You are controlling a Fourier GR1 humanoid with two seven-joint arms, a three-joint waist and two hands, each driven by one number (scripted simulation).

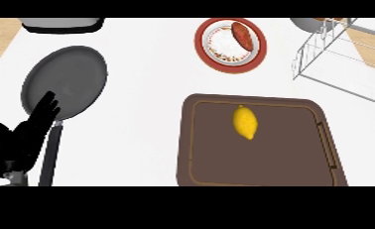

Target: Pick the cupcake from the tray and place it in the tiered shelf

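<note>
Looking at the counter from above, you see a brown tray (212,163) at about five o'clock, and on it only a yellow lemon (246,122), lying a little above the tray's middle. No cupcake lies on the tray here, so the picture and the task sentence do not agree. You should treat the lemon as the thing on the tray, and check before you go for it.

The wire tiered shelf (322,54) stands at about two o'clock, near the view's right edge, well apart from the lemon. A grey bowl (311,24) sits at its top end. Something small and orange-brown shows in that bowl, but it is too small to tell what it is.

In my judgement the pick is not yet begun: nothing is held, and no hand is near the tray. The next move calls for a hand to come over the tray, descend onto the thing, close round it, and then carry it up toward two o'clock to the shelf.

Only the left hand (35,124) shows, at about nine o'clock. Its fingers are straight and point upward, so it is resting open. It holds nothing, and its fingers lie over the lower edge of the grey frying pan (70,77). The right hand is not visible.

A red plate (255,54) with a sweet potato (243,35) stands at twelve o'clock, clear of the likely path.
</note>
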